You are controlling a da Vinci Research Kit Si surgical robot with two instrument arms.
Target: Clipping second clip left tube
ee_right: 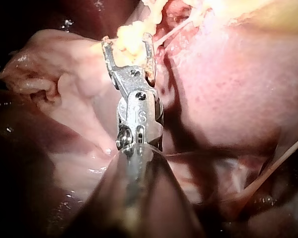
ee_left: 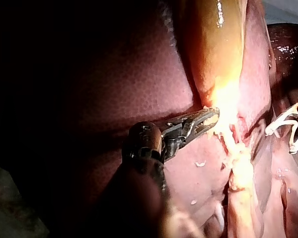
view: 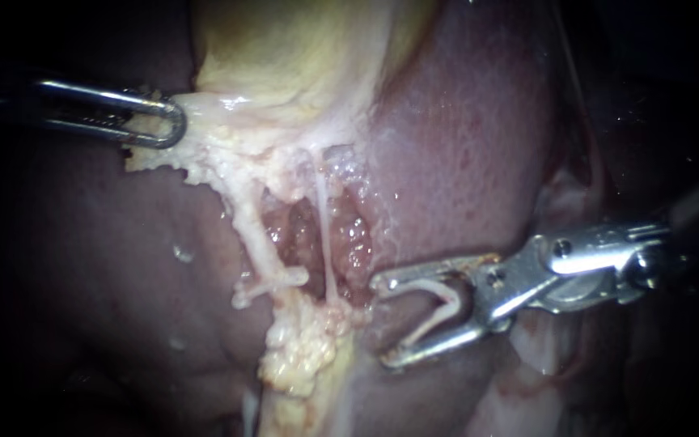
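A: At the gallbladder's [view: 285, 48] lower edge, what is the left instrument [view: 173, 121] doing?

B: Its jaws are clamped on pale tissue [view: 208, 109]. The right instrument [view: 382, 322] carries a V-shaped clip [view: 442, 301] in wide-spread jaws, just beside the thin tube [view: 322, 226]. Beyond that, the left tube [view: 251, 231] bears 1 white clip [view: 277, 282] low down.

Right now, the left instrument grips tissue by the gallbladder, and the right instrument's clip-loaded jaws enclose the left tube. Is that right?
No. The endoscope view shows the right instrument holding its clip clear of the left tube, not around it. The left instrument does grip that tissue.
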